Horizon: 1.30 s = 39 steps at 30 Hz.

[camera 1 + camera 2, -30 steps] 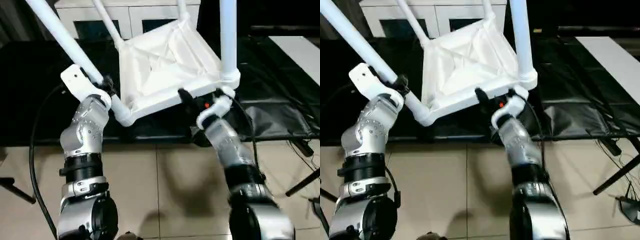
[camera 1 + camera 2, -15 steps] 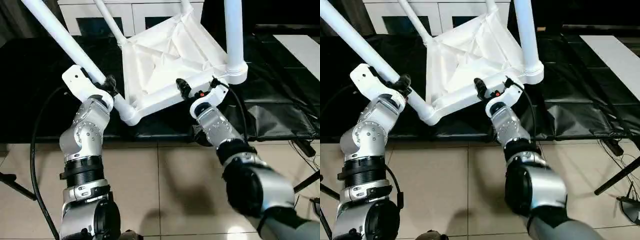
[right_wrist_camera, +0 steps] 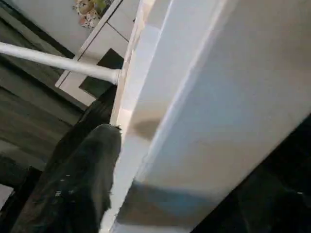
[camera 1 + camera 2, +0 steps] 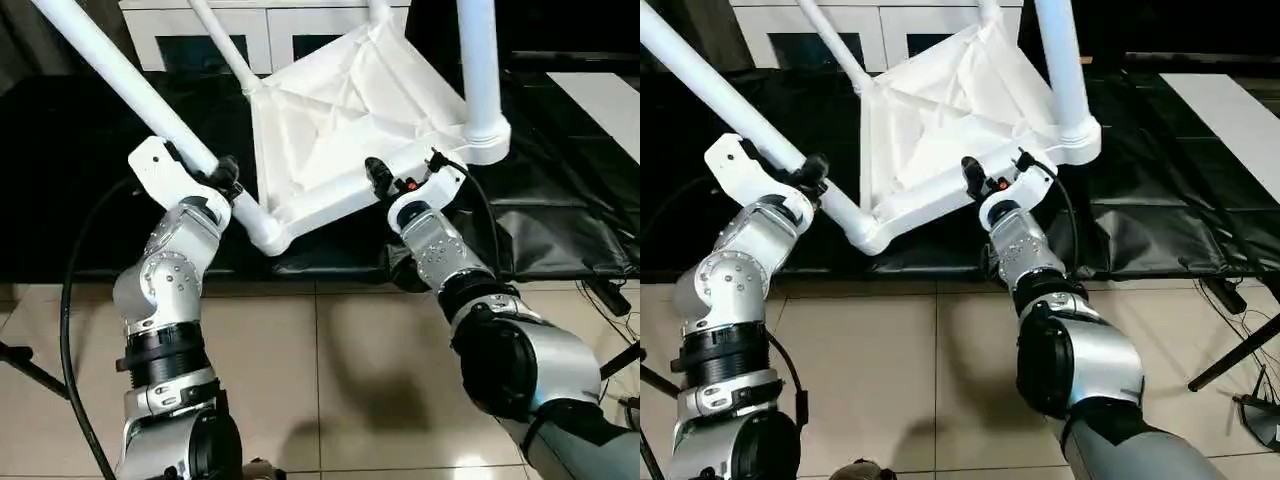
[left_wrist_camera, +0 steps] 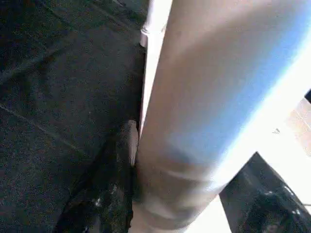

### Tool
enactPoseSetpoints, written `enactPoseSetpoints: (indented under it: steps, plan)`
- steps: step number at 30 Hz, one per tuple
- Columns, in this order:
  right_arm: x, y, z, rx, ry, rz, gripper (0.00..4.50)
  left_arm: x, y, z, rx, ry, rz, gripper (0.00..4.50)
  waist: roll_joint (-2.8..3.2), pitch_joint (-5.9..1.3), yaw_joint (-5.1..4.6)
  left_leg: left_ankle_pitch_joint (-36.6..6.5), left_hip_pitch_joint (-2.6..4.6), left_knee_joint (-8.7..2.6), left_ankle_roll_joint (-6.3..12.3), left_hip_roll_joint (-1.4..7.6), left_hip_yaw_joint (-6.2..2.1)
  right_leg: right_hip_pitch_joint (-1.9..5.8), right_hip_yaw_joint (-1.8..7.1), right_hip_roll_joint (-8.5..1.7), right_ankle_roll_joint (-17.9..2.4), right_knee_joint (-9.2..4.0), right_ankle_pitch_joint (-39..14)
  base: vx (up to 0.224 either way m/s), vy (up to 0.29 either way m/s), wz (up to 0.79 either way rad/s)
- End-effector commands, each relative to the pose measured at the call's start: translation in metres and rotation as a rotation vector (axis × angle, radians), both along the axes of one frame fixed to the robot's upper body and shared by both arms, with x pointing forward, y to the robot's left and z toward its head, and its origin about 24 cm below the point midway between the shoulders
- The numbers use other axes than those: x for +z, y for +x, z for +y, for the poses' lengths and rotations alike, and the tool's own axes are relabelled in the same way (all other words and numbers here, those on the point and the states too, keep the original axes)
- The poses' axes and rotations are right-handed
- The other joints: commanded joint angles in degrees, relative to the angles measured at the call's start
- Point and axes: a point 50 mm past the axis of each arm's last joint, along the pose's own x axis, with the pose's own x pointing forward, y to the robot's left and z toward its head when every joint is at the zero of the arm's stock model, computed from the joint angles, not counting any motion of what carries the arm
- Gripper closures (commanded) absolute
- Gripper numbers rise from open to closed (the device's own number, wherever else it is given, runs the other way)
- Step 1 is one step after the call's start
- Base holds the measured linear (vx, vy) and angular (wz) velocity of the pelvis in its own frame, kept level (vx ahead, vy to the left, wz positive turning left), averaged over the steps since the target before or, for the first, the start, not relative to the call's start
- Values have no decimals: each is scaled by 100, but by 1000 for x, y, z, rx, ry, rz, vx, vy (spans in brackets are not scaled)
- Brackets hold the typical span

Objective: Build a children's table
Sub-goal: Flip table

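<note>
Over the black mat the table hangs tilted, underside toward the camera, legs pointing up and away. At left, the left gripper is clamped round a leg just above its corner socket, as it was a second ago. At right, the right gripper has come up to the top's near rim, one finger against the edge; its jaws are narrowing, though a firm grip isn't clear yet. Likely the table is being steadied two-handed for turning upright.
</note>
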Motion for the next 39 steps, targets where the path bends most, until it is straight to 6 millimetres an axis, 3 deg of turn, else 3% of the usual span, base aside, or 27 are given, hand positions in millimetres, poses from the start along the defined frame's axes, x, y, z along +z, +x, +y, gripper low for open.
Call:
enactPoseSetpoints:
  steps: [1, 6, 15, 17, 24, 28, 32, 33, 35, 39]
  plan:
    - [9, 3, 2, 2, -23, -26, 155, -14, -3, -20, -127, -91, 33, 239, -152, -482, -10, -164, 168, -333, 782, 234, -26, 254, 139, -256, -1562, -331, 190, 0, 0, 0]
    - [9, 3, 1, -7, -34, -26, 186, -14, -4, -20, -138, -88, 37, 239, -151, -473, -22, -333, 169, -357, 677, 236, -32, 255, 143, -254, -1479, -350, 38, 0, 0, 0]
    - [15, 6, -1, -27, -70, -47, 215, -16, -3, -16, -148, -90, 38, 242, -139, -475, -32, -326, 165, -356, 660, 228, -31, 250, 142, -250, -1467, -343, 133, 0, 0, 0]
    - [16, 6, -2, -39, -75, -51, 217, -15, -4, -16, -170, -137, 18, 174, -139, -478, -28, -334, 164, -354, 650, 227, -30, 251, 142, -253, -1481, -340, 145, 0, 0, 0]
    - [26, 9, -11, -106, -113, -92, 221, -15, -4, -10, -150, -119, 13, 132, -141, -491, -30, -208, 161, -340, 706, 226, -32, 255, 137, -244, -1504, -313, 371, 0, 0, 0]
    - [37, 12, -21, -174, -140, -134, 221, -17, -1, -5, -103, -38, 28, 92, -133, -515, -20, 46, 147, -299, 847, 220, -37, 244, 133, -235, -1486, -287, 626, 0, 0, 0]
    - [49, 15, -30, -223, -195, -180, 230, -19, 1, -1, -70, 12, 37, 93, -103, -558, -1, 377, 153, -239, 955, 215, -38, 218, 117, -217, -1550, -223, 1022, 0, 0, 0]
    - [49, 15, -30, -223, -195, -180, 230, -19, 1, -1, -70, 12, 37, 93, -109, -552, -12, 411, 124, -231, 999, 214, -40, 222, 106, -209, -1588, -210, 1096, 0, 0, 0]
    - [58, 16, -36, -260, -247, -215, 242, -18, 2, 3, -45, 48, 35, 93, -98, -541, -18, 284, 130, -232, 992, 222, -38, 210, 103, -214, -1590, -229, 952, 0, 0, 0]
    - [68, 17, -43, -307, -266, -247, 246, -17, 4, 10, 5, 85, 29, 93, -90, -513, -29, -129, 141, -276, 794, 232, -36, 216, 113, -225, -1514, -278, 535, 0, 0, 0]
